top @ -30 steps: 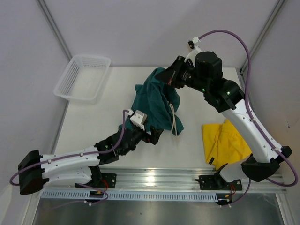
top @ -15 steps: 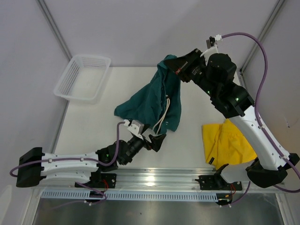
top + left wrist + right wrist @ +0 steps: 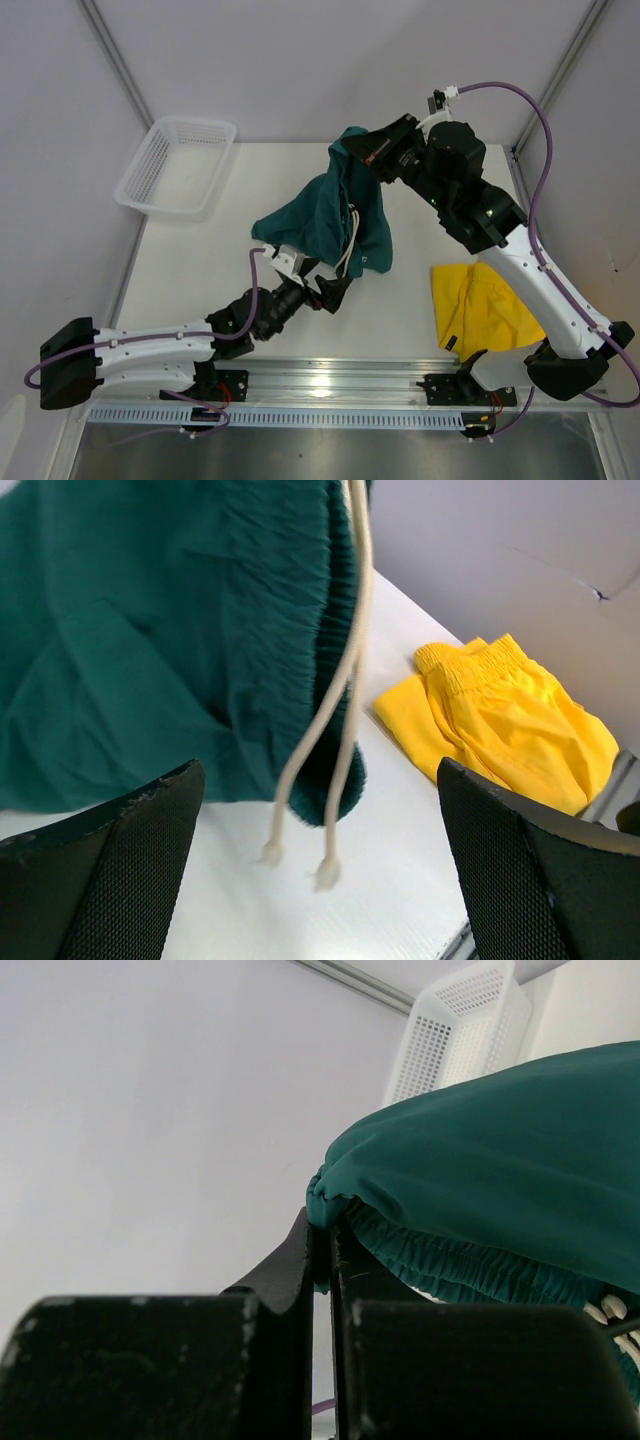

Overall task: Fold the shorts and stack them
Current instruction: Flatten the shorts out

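White table, grey walls. Nearest, the left gripper sits low with its jaws wide and holding nothing, just under the hanging edge of the teal shorts. Yellow shorts lie folded flat at the near right. Farther back, the teal pair hangs from the right gripper, jaws pinched tight on the gathered elastic waistband; its lower edge hangs down toward the table (contact unclear). A pale drawstring dangles with two knotted ends. The fabric is light and limp and will likely sag and swing. Take hold at a free waistband corner or a leg hem, not the cord. Basket stands far left.
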Controlling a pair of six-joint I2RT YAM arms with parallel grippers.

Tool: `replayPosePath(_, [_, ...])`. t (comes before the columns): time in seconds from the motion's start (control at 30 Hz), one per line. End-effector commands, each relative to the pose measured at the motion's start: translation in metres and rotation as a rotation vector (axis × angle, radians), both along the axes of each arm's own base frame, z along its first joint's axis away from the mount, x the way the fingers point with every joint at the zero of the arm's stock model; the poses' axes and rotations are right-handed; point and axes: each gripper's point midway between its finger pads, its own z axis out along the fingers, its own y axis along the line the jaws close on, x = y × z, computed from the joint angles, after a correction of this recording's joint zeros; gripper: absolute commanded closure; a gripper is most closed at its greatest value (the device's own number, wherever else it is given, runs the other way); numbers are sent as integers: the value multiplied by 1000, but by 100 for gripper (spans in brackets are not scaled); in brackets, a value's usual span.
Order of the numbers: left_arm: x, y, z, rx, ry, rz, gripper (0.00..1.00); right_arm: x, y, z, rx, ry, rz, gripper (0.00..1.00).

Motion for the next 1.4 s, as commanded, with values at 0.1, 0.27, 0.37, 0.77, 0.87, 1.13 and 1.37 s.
replayPosePath(0.1, [-9,-30,7,-94,22,-112,1,-7,-6,40,110,-89,-12,100])
replayPosePath(0.27, [8,-34,-5,-34,83,-45,1,-7,-6,40,113,-85,-8,100])
replayPosePath(0.37, [21,-27,-14,-20,125,12,4,-9,-7,41,117,-88,-4,100])
replayPosePath(0.77, [39,-38,-36,36,170,-27,49,-12,-12,38,132,-79,-15,100])
replayPosePath(0.87, [38,-41,-39,35,165,-45,78,-11,-19,37,125,-74,-34,100])
replayPosePath(1.13, [39,10,-33,162,171,91,100,-4,-83,17,81,31,-231,100])
replayPosePath(1.37, [16,94,97,259,51,181,100,-49,-128,-18,30,184,-281,100])
